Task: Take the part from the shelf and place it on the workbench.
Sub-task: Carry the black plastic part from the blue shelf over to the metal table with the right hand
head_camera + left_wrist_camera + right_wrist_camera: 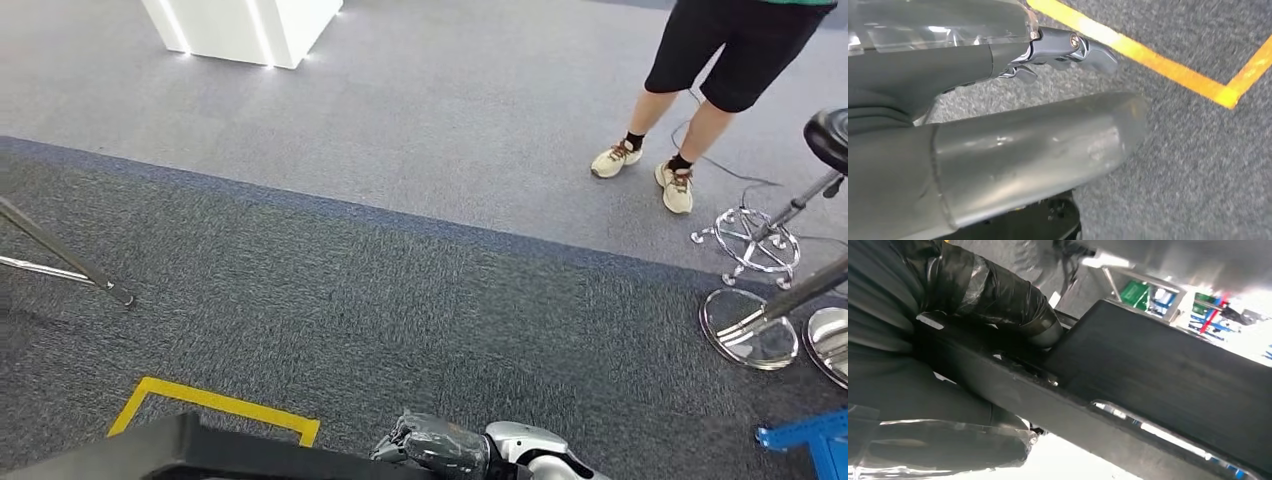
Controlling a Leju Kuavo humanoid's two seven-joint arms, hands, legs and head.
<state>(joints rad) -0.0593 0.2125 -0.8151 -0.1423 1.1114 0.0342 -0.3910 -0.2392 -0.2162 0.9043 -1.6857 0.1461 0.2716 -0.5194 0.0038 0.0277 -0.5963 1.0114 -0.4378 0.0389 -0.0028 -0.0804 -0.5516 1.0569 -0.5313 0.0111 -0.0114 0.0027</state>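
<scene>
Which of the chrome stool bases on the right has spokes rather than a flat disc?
The star-shaped base, farther off, nearest the person's shoes. The two closer to the robot are flat round discs, one cut by the frame edge.

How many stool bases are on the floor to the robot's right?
3: a chrome star-shaped base near the person's feet, a round base below it, another round base cut by the edge; more may be hidden.
</scene>
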